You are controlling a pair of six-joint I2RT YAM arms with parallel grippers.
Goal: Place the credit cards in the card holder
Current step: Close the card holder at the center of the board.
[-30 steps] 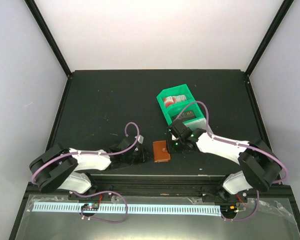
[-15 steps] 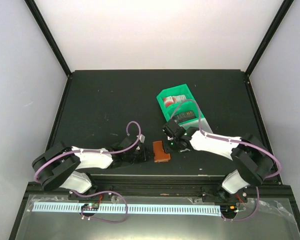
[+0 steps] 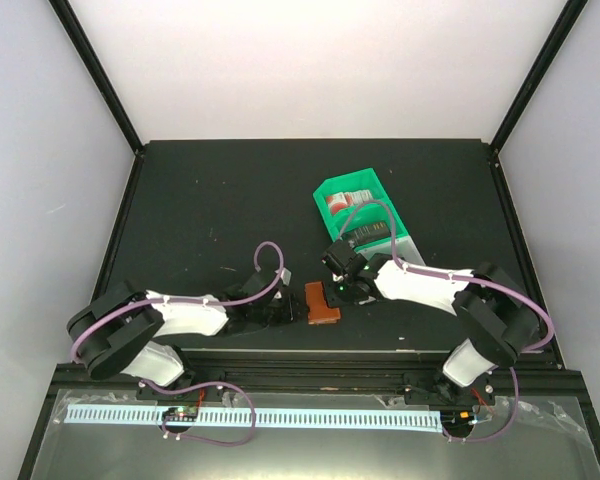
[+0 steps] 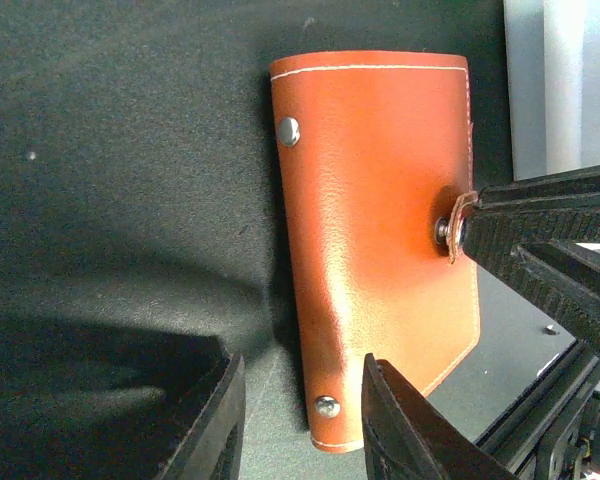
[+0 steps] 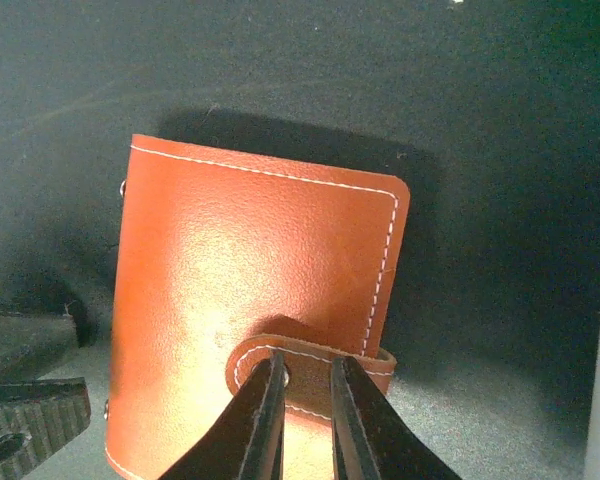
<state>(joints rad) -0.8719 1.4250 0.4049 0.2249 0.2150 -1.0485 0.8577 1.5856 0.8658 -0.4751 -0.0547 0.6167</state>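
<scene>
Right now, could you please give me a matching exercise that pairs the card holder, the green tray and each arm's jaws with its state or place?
Things:
1. card holder
2. green tray
3. left jaws
4. right jaws

States or places:
A. farthest back in the overhead view
B. slightly open at the snap tab
C. brown, folded flat
D. open, at one end of the holder

Pairs: 1-C, 2-A, 3-D, 4-B
</scene>
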